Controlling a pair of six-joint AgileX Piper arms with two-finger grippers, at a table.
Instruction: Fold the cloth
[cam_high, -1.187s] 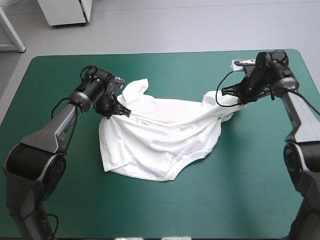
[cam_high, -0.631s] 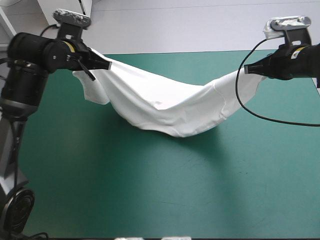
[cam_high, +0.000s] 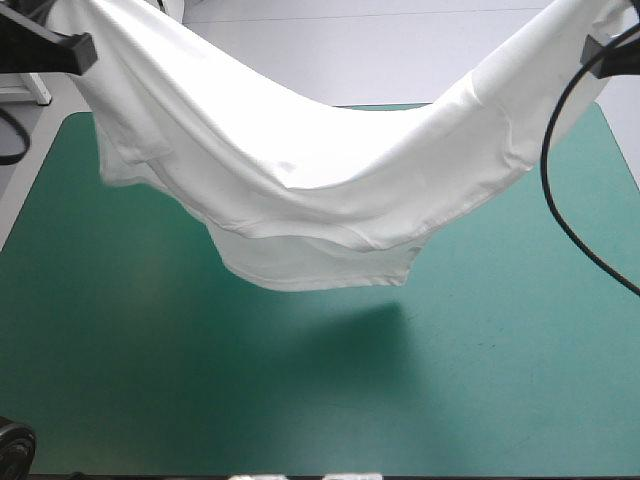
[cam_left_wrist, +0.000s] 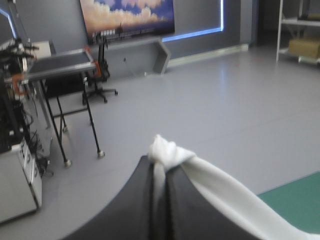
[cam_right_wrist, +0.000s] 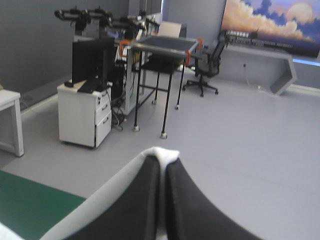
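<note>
The white T-shirt (cam_high: 320, 170) hangs in the air, stretched like a hammock between both raised arms. Its sagging middle and lower hem (cam_high: 320, 275) float above the teal-green table (cam_high: 150, 380). At the upper left, my left gripper (cam_high: 78, 50) is shut on one end of the shirt. My right gripper (cam_high: 597, 48) pinches the other end at the upper right. In the left wrist view a bunched white knot (cam_left_wrist: 167, 151) sticks out from my left gripper (cam_left_wrist: 161, 165). In the right wrist view a small white edge (cam_right_wrist: 163, 152) shows at my right gripper (cam_right_wrist: 163, 161).
The shirt's shadow (cam_high: 350, 340) falls on the cover near the table's middle. A corner of the teal-green cover shows below each gripper in the wrist views (cam_left_wrist: 295, 200) (cam_right_wrist: 25, 200). Both wrist views look level into the room.
Both arms have risen and moved apart, lifting the T-shirt off the table. Earlier it lay crumpled on the cover; now it hangs free, closer to the high camera.
</note>
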